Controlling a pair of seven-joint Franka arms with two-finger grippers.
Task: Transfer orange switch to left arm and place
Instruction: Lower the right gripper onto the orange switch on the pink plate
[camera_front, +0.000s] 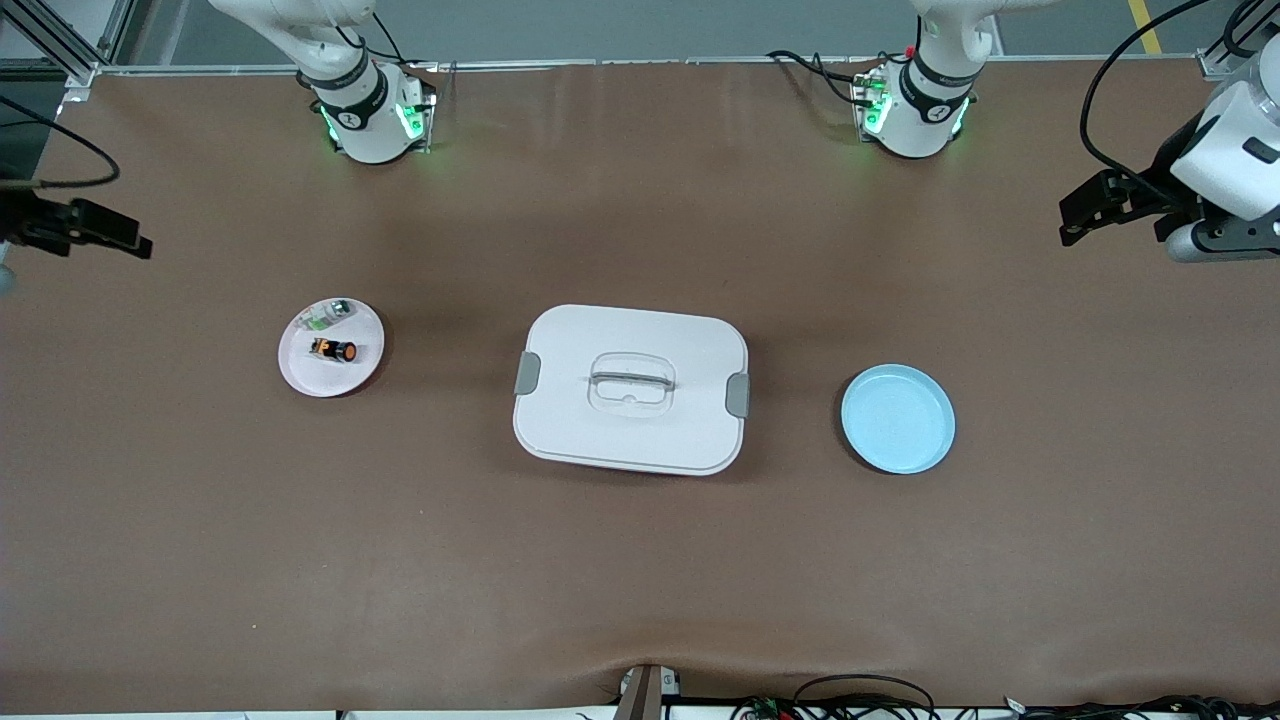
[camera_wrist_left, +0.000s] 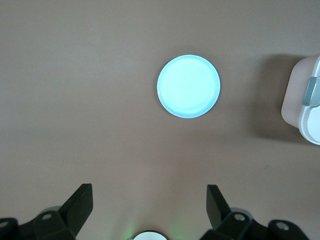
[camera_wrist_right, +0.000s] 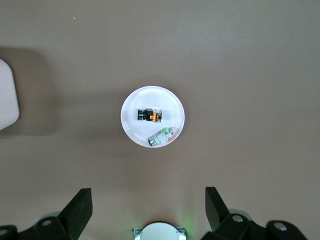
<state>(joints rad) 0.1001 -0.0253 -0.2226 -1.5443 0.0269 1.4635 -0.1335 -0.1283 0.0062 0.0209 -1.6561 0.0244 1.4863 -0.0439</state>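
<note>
The orange switch (camera_front: 333, 350) lies on its side on a small white plate (camera_front: 300, 372) toward the right arm's end of the table. It also shows in the right wrist view (camera_wrist_right: 151, 115), on the same plate (camera_wrist_right: 172, 105). The box (camera_front: 630, 388), white with grey latches, sits in the middle of the table. My right gripper (camera_front: 120, 235) hangs high over the table's right-arm end, open and empty; the right wrist view shows it (camera_wrist_right: 148, 197) with the jaws wide apart. My left gripper (camera_front: 1085, 212) hangs high over the left-arm end, open and empty (camera_wrist_left: 149, 196).
A small green-and-white component (camera_front: 330, 315) (camera_wrist_right: 161, 136) lies on the white plate beside the switch. An empty light-blue plate (camera_front: 897, 418) sits toward the left arm's end and shows in the left wrist view (camera_wrist_left: 188, 86). A box corner (camera_wrist_left: 305, 100) shows there too.
</note>
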